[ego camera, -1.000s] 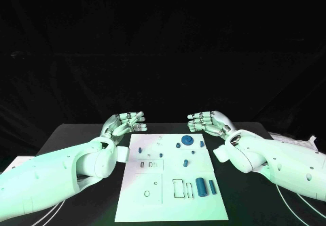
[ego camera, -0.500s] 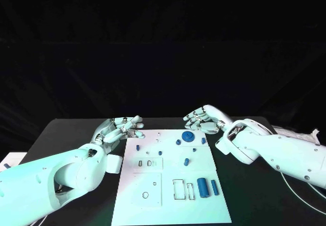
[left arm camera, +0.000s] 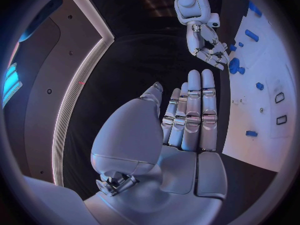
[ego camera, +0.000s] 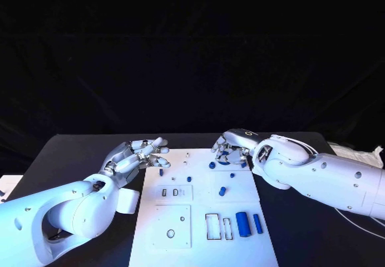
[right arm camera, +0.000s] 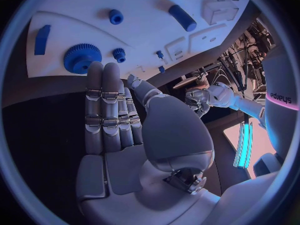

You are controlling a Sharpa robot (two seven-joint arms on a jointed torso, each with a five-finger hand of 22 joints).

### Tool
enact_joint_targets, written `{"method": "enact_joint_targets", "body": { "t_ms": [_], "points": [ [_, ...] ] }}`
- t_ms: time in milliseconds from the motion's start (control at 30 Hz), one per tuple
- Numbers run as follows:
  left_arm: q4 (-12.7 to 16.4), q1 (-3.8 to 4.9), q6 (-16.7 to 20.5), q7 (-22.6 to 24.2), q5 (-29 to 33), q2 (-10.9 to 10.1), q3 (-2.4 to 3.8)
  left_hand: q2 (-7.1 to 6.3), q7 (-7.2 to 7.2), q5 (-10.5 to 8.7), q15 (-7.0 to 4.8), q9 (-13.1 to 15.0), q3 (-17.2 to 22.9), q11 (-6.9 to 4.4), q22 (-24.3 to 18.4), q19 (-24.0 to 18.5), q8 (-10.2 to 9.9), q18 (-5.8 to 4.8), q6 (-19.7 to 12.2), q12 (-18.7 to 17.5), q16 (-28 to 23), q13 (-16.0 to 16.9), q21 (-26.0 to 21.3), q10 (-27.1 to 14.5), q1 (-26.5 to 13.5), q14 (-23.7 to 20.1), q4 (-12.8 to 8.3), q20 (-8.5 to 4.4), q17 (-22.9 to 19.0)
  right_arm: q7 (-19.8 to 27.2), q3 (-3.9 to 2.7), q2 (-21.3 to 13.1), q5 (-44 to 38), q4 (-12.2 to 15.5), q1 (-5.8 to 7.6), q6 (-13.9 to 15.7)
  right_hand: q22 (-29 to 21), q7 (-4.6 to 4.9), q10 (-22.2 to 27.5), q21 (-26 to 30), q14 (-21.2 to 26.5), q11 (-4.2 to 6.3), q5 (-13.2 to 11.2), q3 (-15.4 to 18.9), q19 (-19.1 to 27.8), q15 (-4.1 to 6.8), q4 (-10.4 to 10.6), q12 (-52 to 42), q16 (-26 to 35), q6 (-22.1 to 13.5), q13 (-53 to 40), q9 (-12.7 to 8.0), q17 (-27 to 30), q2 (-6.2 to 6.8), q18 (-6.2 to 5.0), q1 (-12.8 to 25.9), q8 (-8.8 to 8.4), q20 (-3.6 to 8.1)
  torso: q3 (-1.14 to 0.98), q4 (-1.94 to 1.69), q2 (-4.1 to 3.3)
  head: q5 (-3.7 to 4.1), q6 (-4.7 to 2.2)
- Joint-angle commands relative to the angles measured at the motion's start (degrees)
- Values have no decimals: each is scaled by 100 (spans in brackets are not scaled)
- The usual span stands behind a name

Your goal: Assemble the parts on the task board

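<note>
Both robot hands sit at the far end of the white board (ego camera: 205, 206), one each side, prob. because the loose blue parts cluster there.

Right robot hand (ego camera: 230, 149): over the board's far right corner, fingers pointing down toward the big blue gear (right arm camera: 80, 58). In the right wrist view the fingers lie straight and side by side, nothing between them, so it's empty though nearly closed. The gear lies flat on the board just beyond the fingertips (right arm camera: 103, 70); can't tell if they touch it. A small gear (right arm camera: 119, 54) sits right beside the big one, likely laid out as a mating pair.

Left robot hand (ego camera: 136, 156): just off the board's far left edge, above the desk (ego camera: 72, 161), palm inward and down, fingers loosely apart, holding nothing. Looks parked close enough to help w/o blocking the other arm.

Parts on the board: a short peg (ego camera: 222, 191) mid-board, small bits near the far left, e.g. one at (ego camera: 188, 179), and two blue cylinders (ego camera: 242, 224) lying near the close end next to rectangular cut-outs (ego camera: 211, 226). Those cut-outs and the round hole (ego camera: 170, 235) look like the seats the parts go into, which would explain parts lying alongside them.

Judgement: early stage, nothing clearly seated yet; gear pick-up by the right hand seems the step in hand.
</note>
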State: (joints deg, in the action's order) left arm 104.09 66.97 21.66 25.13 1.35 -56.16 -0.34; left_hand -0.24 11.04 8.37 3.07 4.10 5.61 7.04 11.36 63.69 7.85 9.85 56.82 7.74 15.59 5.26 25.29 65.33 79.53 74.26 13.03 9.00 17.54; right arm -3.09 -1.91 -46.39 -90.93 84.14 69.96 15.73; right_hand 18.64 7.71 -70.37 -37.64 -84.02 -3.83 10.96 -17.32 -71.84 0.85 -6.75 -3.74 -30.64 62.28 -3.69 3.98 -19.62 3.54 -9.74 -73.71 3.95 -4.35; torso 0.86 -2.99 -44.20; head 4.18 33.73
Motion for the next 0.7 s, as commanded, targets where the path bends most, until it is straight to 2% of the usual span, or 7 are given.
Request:
{"method": "enact_joint_targets", "body": {
  "t_ms": [33, 67, 167, 267, 700],
  "points": [
    [66, 20, -136, -15, 36, -8, 6, -34, -2, -34, 5, -5, -14, 6, 13, 47, -37, 54, 31, -51, 25, 6, 30, 14, 33, 43, -34, 14, 28, -444, -2, 27, -812, 20, 13, -501, 877, 6, 224, -791, -228, -25, -66, -53, -206, 9, 97, -1, -539, -74, -2, -3, -319, 80, 59, 0, -30, -4, 5, -52, -126, 47, -14],
    [75, 22, -134, -15, 36, -11, 6, -35, 0, -34, 5, -6, -15, 7, 16, 49, -42, 53, 28, -59, 27, 6, 34, 10, 34, 43, -35, 13, 38, -463, -2, 31, -850, 22, 15, -528, 1168, 4, 243, -1032, -232, -32, -68, -66, -255, 8, 117, 12, -699, -76, -1, -1, -448, 99, 93, -1, -28, -6, 4, -55, -135, 52, -14],
    [97, 25, -129, -16, 35, -22, 6, -36, 4, -34, 7, -8, -15, 11, 23, 53, -53, 52, 22, -76, 32, 5, 44, 2, 35, 45, -37, 13, 60, -511, -3, 50, -967, 20, 19, -602, 2163, 2, 272, -1891, -203, -28, -79, -144, -366, -6, 228, 12, -1687, -86, -5, 7, -1407, 156, 199, -33, -24, -20, 9, -64, -174, 70, -22],
    [102, 27, -122, -18, 34, -30, 6, -38, 8, -34, 8, -9, -16, 15, 29, 57, -63, 51, 17, -90, 36, 5, 52, -3, 34, 46, -38, 12, 80, -521, -3, 69, -1035, 17, 21, -674, 2671, 6, 282, -2346, -133, -38, -83, -204, -334, -15, 326, 16, -2224, -93, -5, 10, -1942, 214, 245, -67, -23, -43, 11, -70, -201, 79, -14],
    [48, 29, -110, -28, 34, -23, 7, -42, 15, -34, 10, -11, -20, 20, 39, 64, -78, 50, 7, -111, 41, 5, 66, -14, 31, 47, -39, 12, 108, -502, -3, 127, -1118, 56, 22, -848, 3193, -2, 296, -2792, -108, -56, -135, -251, -325, -16, 455, 17, -2764, -108, -5, 12, -2504, 255, 300, -113, -24, -76, 19, -106, -253, 110, -15]
  ]
}}
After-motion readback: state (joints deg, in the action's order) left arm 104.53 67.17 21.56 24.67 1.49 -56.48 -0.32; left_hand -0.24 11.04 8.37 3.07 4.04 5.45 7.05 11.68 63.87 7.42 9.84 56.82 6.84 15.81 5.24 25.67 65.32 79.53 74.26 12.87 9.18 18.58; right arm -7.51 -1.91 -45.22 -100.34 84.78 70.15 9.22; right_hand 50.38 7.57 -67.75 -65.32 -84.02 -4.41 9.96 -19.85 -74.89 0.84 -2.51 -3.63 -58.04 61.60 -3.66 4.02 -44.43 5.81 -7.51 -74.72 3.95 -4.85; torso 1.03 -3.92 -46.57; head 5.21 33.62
